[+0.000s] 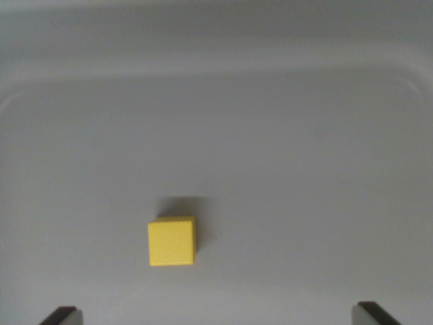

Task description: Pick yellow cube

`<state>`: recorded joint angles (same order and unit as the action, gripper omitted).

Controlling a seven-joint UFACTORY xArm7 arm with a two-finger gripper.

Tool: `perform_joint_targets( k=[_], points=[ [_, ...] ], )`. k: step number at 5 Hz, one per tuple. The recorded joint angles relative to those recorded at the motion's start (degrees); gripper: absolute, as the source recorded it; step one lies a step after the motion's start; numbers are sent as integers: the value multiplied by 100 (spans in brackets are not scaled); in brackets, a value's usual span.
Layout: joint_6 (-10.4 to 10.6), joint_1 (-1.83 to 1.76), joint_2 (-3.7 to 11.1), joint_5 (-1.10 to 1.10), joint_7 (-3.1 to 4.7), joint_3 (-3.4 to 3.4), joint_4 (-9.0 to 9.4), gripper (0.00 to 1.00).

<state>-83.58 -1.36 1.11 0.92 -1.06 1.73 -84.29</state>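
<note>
A small yellow cube (172,241) rests on a pale grey surface, a little toward the wrist view's left of centre and low in the picture. My gripper (216,315) hangs above it, open, with only the two dark fingertips (61,315) showing at the bottom corners. Nothing lies between the fingers. The cube sits just beyond the line joining the tips, closer to the fingertip on the wrist view's left, and touches neither one.
The grey surface looks like a shallow tray, with a raised rounded rim (216,64) curving across the top and down both sides.
</note>
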Motion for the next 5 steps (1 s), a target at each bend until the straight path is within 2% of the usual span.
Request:
perform_joint_targets(
  k=[1, 2, 3, 4, 5],
  points=[
    [208, -11, 85, 16, 5, -18, 144, 0],
    [208, -11, 85, 16, 5, -18, 144, 0],
    [418, -23, 171, 32, 10, -37, 289, 0],
    [418, -23, 171, 32, 10, -37, 289, 0],
    [659, -36, 270, 50, 15, -58, 457, 0]
  ],
)
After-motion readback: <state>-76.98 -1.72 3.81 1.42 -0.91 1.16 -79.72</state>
